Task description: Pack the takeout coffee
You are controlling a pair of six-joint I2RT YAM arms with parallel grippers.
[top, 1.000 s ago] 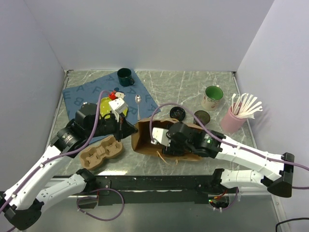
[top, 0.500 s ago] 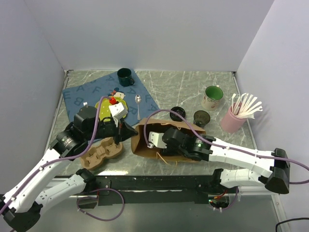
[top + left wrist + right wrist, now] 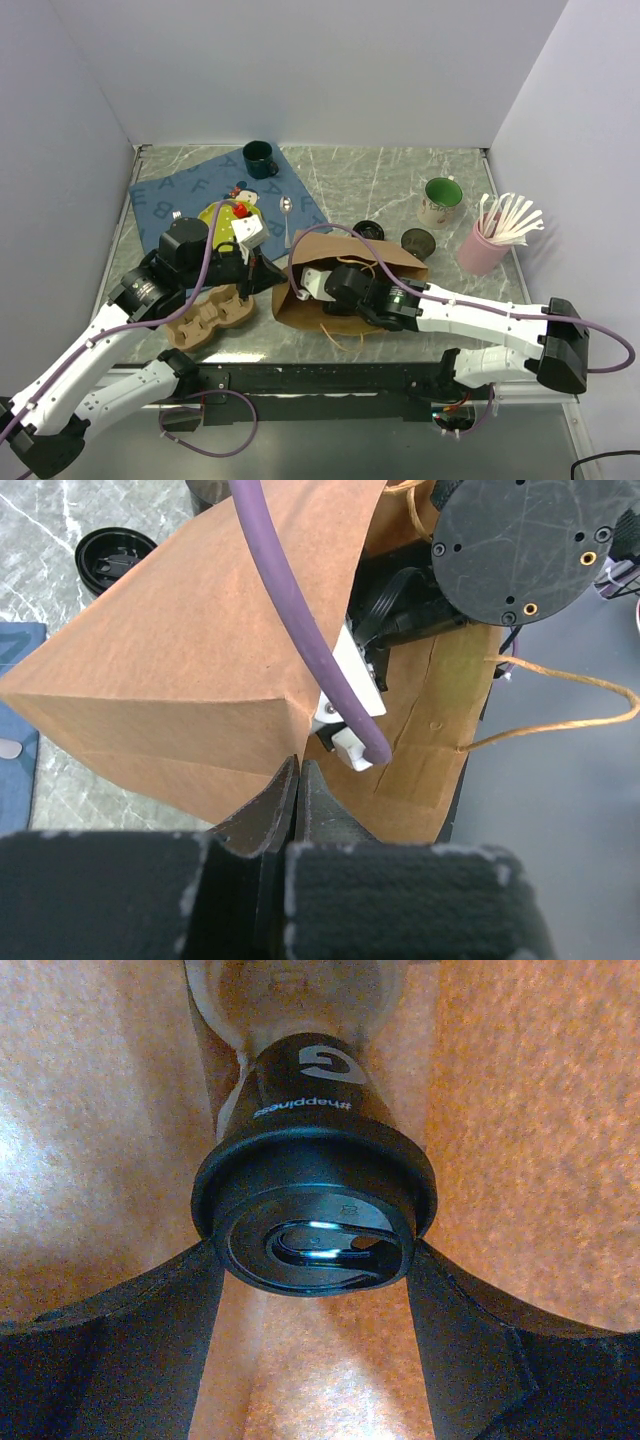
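As left gripper pinched brown paper bag, right gripper clasped black-lidded dark cup inside; release was pending.

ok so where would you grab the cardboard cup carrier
Probably across the narrow waist between its two wells, coming straight down from above. The cup carrier lies flat, wells up, and pinches in there, giving two close opposite edges to close on.
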